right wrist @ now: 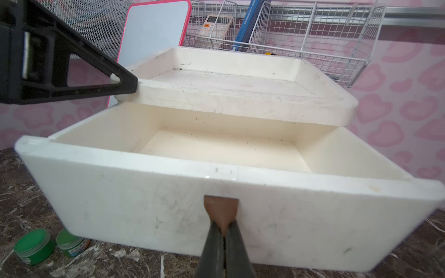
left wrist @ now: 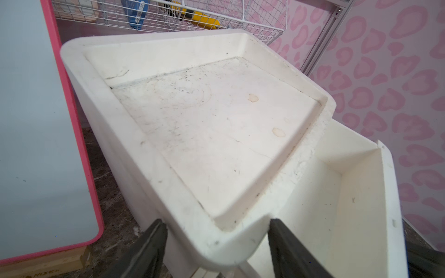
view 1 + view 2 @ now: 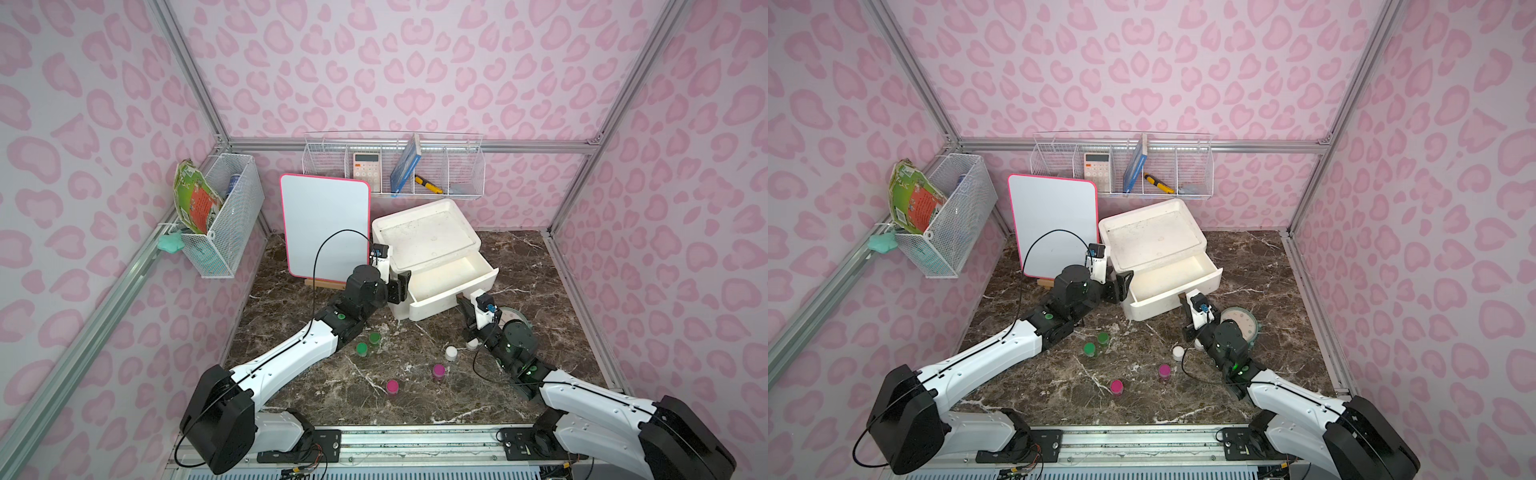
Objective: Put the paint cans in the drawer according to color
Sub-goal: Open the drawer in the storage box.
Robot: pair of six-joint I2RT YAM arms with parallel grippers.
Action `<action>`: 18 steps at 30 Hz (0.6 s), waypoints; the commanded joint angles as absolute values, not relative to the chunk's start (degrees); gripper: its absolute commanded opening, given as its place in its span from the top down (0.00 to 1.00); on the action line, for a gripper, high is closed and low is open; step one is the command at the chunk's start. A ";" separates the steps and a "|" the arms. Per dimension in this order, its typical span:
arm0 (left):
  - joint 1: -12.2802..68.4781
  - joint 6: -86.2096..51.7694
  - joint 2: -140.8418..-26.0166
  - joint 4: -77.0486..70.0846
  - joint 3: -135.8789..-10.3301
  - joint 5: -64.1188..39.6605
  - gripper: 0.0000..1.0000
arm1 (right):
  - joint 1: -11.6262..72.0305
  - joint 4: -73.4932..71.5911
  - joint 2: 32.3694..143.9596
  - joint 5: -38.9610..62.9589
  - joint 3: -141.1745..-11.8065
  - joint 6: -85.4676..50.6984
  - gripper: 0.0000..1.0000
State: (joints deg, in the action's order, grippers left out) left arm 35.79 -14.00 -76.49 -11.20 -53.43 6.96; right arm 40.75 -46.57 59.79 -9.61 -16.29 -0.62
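Two green cans (image 3: 361, 348) (image 3: 375, 337) stand side by side on the tabletop (image 3: 316, 386), on the near side of the left pincer (image 3: 401, 286), beside its forearm. White cans (image 3: 451, 352) (image 3: 472, 343) sit just on the near side of the right pincer (image 1: 224, 228). Magenta cans (image 3: 392, 387) (image 3: 438, 370) are nearer still, between the arms. All are outside the pulled-out drawer (image 1: 120, 192). Both top views show all six. The right wrist view shows only the greens, plus the right pincer clamped together on the drawer's brown tab (image 1: 221, 207). Only the left wrist view shows the left pincer's jaws apart, straddling the cabinet (image 2: 134, 149) top corner.
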 commanded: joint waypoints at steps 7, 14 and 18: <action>35.55 -14.41 -77.78 -10.63 -54.69 10.99 0.29 | 41.04 -42.17 55.52 -9.20 -16.01 -3.44 1.00; 35.64 -14.77 -75.41 -9.82 -54.65 11.63 0.22 | 41.04 -35.18 53.39 -8.53 -18.60 -7.24 0.45; 35.73 -15.79 -68.12 -4.20 -52.77 15.10 0.15 | 40.97 -24.41 49.29 -8.00 -21.20 -9.82 0.29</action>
State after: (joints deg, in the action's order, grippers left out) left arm 35.77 -14.83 -71.40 -7.86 -53.52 11.29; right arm 41.01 -32.14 51.22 -8.27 -19.79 -6.59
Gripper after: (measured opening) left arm 0.844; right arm 0.695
